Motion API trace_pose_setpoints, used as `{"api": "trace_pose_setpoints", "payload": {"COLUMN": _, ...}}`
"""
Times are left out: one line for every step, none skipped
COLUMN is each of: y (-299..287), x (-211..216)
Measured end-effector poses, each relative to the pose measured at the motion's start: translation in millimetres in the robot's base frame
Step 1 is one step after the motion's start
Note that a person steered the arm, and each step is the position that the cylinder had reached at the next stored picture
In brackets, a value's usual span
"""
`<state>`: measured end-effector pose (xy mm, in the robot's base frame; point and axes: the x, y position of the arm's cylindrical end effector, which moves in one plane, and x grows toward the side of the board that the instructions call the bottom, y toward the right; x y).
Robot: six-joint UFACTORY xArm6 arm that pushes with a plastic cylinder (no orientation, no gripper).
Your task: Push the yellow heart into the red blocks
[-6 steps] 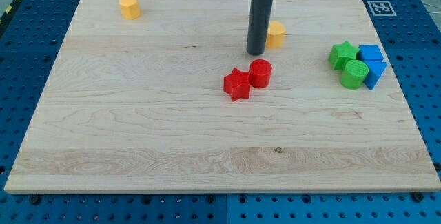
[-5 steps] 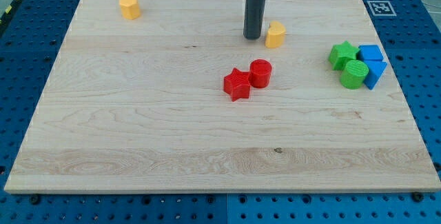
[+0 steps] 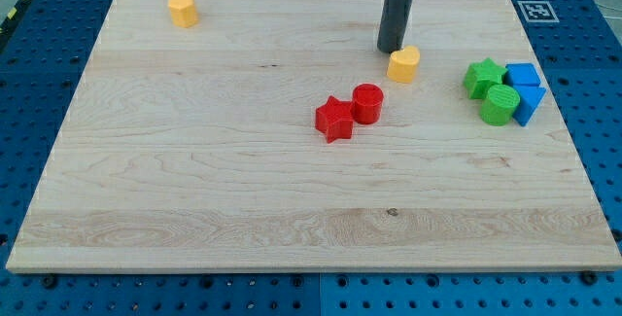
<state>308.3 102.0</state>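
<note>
The yellow heart (image 3: 404, 64) lies on the wooden board (image 3: 194, 180), right of centre near the view's top. My tip (image 3: 390, 50) stands just above and left of it, touching or almost touching its upper left edge. The red cylinder (image 3: 367, 103) and the red star (image 3: 334, 119) sit side by side, touching, below and left of the heart with a gap between.
A yellow cylinder-like block (image 3: 181, 10) sits at the top left. At the right edge a green star (image 3: 482, 77), a green cylinder (image 3: 500, 105), a blue cube (image 3: 523, 75) and a blue triangle (image 3: 529, 104) cluster together. A marker tag (image 3: 535, 11) is at the board's top right corner.
My tip moved level toward the view's top from the heart's left side, then to the right, to its upper left. The yellow heart shifted a little right and down. The red blocks did not move.
</note>
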Motion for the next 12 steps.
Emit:
{"api": "trace_pose_setpoints", "payload": {"y": 33, "x": -14}}
{"api": "trace_pose_setpoints", "payload": {"y": 33, "x": 11}}
{"api": "trace_pose_setpoints", "payload": {"y": 4, "x": 15}}
{"api": "trace_pose_setpoints", "payload": {"y": 2, "x": 33}}
{"api": "trace_pose_setpoints", "payload": {"y": 4, "x": 27}}
{"api": "trace_pose_setpoints", "payload": {"y": 37, "x": 16}}
{"api": "trace_pose_setpoints", "payload": {"y": 69, "x": 24}}
{"api": "trace_pose_setpoints", "payload": {"y": 69, "x": 37}}
{"api": "trace_pose_setpoints", "payload": {"y": 56, "x": 40}}
{"api": "trace_pose_setpoints", "payload": {"y": 28, "x": 55}}
{"api": "trace_pose_setpoints", "payload": {"y": 15, "x": 59}}
{"api": "trace_pose_setpoints", "payload": {"y": 12, "x": 58}}
